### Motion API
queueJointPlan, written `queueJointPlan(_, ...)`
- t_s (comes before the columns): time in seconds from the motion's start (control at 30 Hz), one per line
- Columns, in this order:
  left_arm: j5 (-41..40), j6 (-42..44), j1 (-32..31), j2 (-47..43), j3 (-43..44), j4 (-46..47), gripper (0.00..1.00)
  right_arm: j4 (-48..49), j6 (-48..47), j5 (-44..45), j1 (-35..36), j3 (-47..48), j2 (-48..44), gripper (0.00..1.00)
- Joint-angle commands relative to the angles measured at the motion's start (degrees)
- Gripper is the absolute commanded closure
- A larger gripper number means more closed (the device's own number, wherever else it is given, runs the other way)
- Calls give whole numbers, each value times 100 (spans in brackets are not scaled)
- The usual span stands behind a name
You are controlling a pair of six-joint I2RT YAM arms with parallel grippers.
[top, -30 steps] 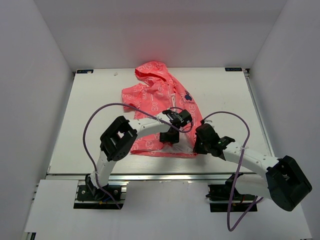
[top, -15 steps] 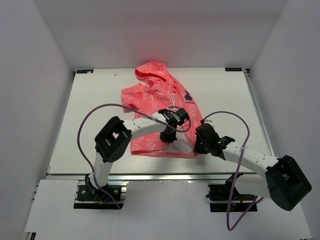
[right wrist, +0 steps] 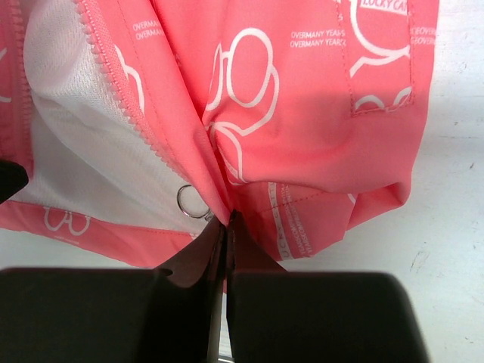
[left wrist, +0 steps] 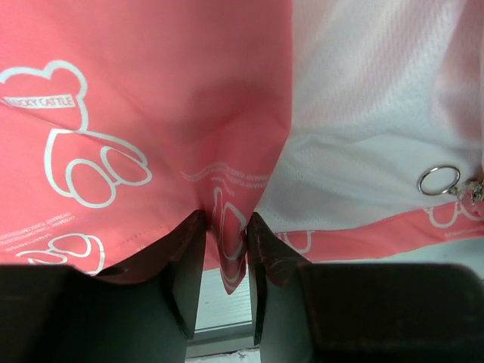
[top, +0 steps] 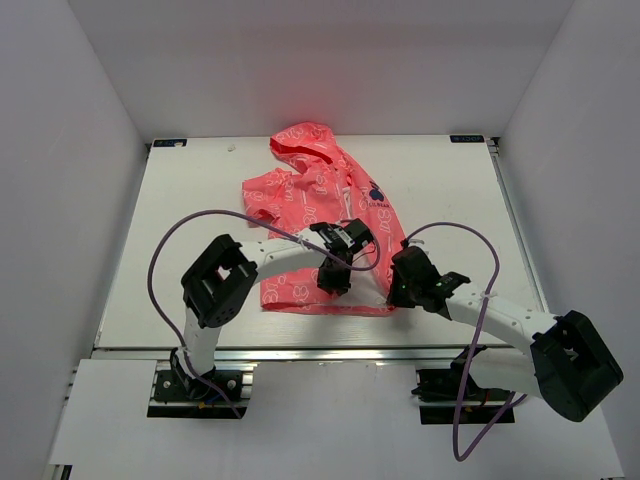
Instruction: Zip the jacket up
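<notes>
Plainly, the right gripper [right wrist: 225,223] is pinching shut on the jacket [top: 310,190] at its hem, right beside the zipper pull ring [right wrist: 191,202]. I judge it is anchoring that front edge so the zipper's bottom end is not sliding about. The left gripper [left wrist: 224,227] is straddling a corner of the other front panel's hem with its jaws part-way apart; whether it is actually clamping the fabric I cannot tell. Likely it is being placed there to bring that panel toward the ring, so the two zipper halves can be mated. Between the two grippers the front is lying open, showing the white mesh lining [left wrist: 378,113] and a row of zipper teeth [right wrist: 113,76], so the zipping itself is not yet beginning. Seen from above, the jacket is lying on the table [top: 180,220] just beyond the arms, its long axis running from twelve to six o'clock, with the hood pointing to twelve and the hem facing six, toward the bases.
</notes>
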Motion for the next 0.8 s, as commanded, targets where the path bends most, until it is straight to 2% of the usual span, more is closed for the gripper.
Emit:
queueJointPlan(0.0, 195, 158, 58, -435, -30, 110, 61, -200, -115, 5, -23, 166, -23, 100)
queueJointPlan(0.1, 274, 175, 58, -532, -153, 215, 73, -183, -151, -56, -23, 184, -32, 100)
queueJointPlan(0.13, 292, 193, 67, -541, -162, 198, 81, -174, -160, -83, -23, 192, -23, 100)
queueJointPlan(0.2, 301, 202, 67, -541, -170, 180, 90, -174, -212, -109, -23, 201, -5, 100)
queueJointPlan(0.23, 309, 219, 67, -541, -170, 172, 100, -157, -230, -144, -23, 210, -5, 100)
queueJointPlan(0.43, 617, 474, 146, -848, -407, 566, 100, 107, -432, -390, -32, 289, -181, 100)
queueJointPlan(0.53, 1152, 571, 295, -1269, -818, 1189, 100, 466, -502, -696, -75, 272, -400, 100)
queueJointPlan(0.73, 2461, 580, 708, -2436, -2074, 3095, 100, 1451, -590, -1505, -251, -1, -1093, 100)
queueJointPlan(0.77, 2646, 545, 761, -2605, -2269, 3716, 100, 1687, -582, -1602, -277, -36, -1173, 100)
